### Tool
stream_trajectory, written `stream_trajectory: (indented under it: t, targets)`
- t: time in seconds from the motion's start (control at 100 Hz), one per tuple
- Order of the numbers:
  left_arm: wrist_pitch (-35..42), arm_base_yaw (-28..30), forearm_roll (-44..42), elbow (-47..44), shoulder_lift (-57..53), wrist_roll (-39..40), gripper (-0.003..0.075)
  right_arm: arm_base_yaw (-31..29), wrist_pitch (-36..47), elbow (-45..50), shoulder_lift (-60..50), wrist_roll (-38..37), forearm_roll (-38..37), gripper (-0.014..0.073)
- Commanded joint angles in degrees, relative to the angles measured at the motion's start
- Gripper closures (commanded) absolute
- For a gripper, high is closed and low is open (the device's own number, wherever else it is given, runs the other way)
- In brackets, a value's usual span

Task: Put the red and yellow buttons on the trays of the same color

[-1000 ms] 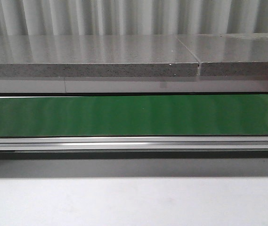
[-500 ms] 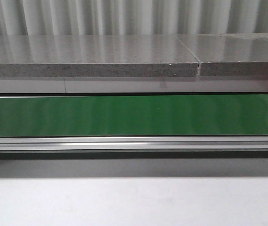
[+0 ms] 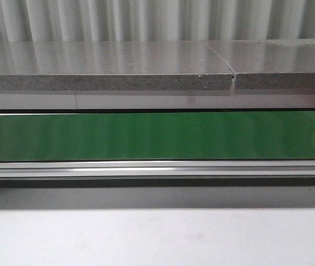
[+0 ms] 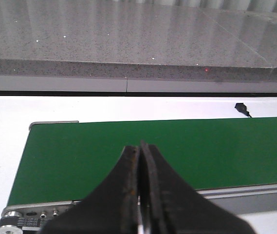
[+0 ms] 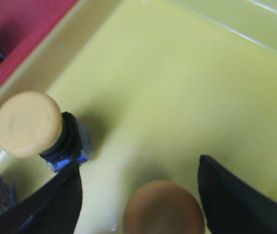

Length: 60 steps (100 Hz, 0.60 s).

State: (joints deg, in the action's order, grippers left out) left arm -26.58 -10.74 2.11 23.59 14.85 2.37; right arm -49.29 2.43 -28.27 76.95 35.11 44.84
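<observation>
While gripper (image 5: 138, 192) spread, round-capped yellow button (image 5: 163, 208), yellow tray (image 5: 187, 87)

From the front view we look level and forward across the pale tabletop (image 3: 157, 238) to the green conveyor belt (image 3: 157, 136), which crosses the whole frame, with a grey stone ledge (image 3: 107, 69) behind it. The left wrist view sits low over the belt's end (image 4: 143, 146), facing the same ledge (image 4: 128, 39), with the closed left pincer (image 4: 139, 195) in the foreground; these two views share belt and ledge. The right wrist view points steeply down, very near the floor of a yellow tray (image 5: 187, 87), its right pincer (image 5: 140, 195) spread apart around a blurred rounded cap, probably a button (image 5: 162, 207). It shares nothing with the others.
</observation>
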Motion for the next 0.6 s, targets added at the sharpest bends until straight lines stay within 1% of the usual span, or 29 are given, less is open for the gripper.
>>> stream_trajectory:
  t: [0.0,0.18,0.3,0.44,0.59]
  targets:
    - [4.07,-0.47,0.19,1.44,0.55,0.04,0.0741,-0.23,2.69,-1.47,-4.13,0.17,-0.12,0.0082]
    - [4.07,-0.47,0.19,1.44,0.55,0.04,0.0741,0.05,2.95,-1.72,-9.1,0.17,-0.12,0.0083]
    - [4.07,-0.47,0.19,1.44,0.55,0.04,0.0741,2.35,1.43,-3.31,-11.78,0.17,0.58,0.0083]
    - [4.07,-0.47,0.19,1.44,0.55,0.04,0.0741,8.52,-1.09,-7.47,-14.1,0.17,0.77,0.0083]
    - [4.07,-0.47,0.19,1.44,0.55,0.04,0.0741,16.29,-7.46,-14.18,-15.6,0.17,0.77,0.0083]
